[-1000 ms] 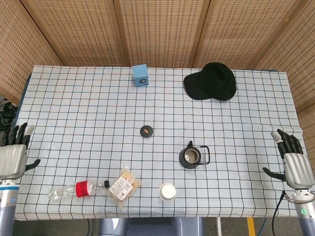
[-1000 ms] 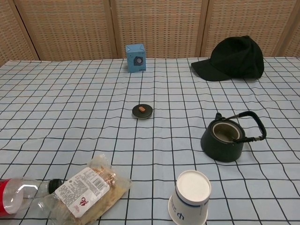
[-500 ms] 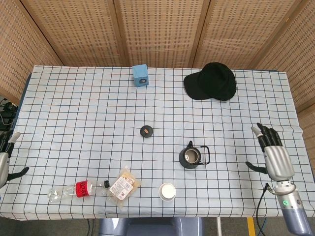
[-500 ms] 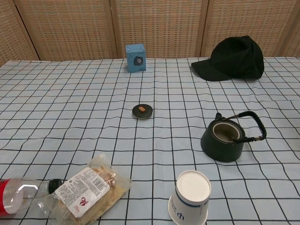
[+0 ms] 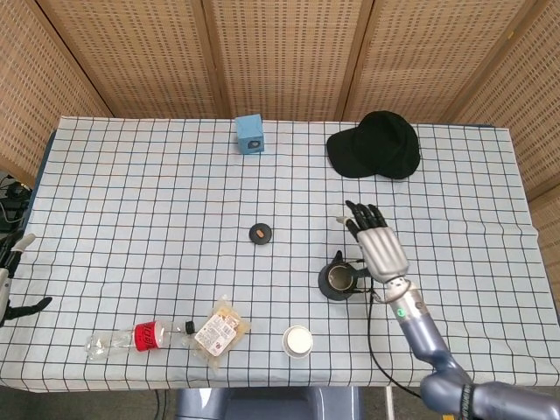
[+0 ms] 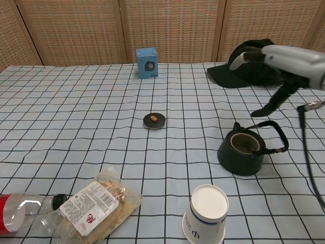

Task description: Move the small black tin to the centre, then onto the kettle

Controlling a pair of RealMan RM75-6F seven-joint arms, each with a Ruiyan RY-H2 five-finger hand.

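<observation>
The small black tin (image 5: 261, 234) (image 6: 154, 120), a flat round lid with an orange-brown knob, lies alone near the table's middle. Right of it and nearer me stands the dark kettle (image 5: 338, 281) (image 6: 242, 151), lidless, its handle tipped to the right. My right hand (image 5: 376, 246) (image 6: 287, 61) hovers just above and right of the kettle, fingers spread, holding nothing; it is well apart from the tin. Only a fingertip and the thumb of my left hand (image 5: 7, 282) show, at the far left edge, apart and empty.
A blue box (image 5: 249, 134) (image 6: 147, 62) and a black cap (image 5: 376, 144) (image 6: 254, 63) sit at the back. Along the front edge lie a plastic bottle (image 5: 127, 339) (image 6: 18, 212), a snack packet (image 5: 220, 330) (image 6: 94, 204) and an upside-down paper cup (image 5: 297, 341) (image 6: 207, 213).
My right hand has swung from the table's right edge leftward to above the kettle. My left hand has drawn back to the left edge. The tin and kettle have not moved.
</observation>
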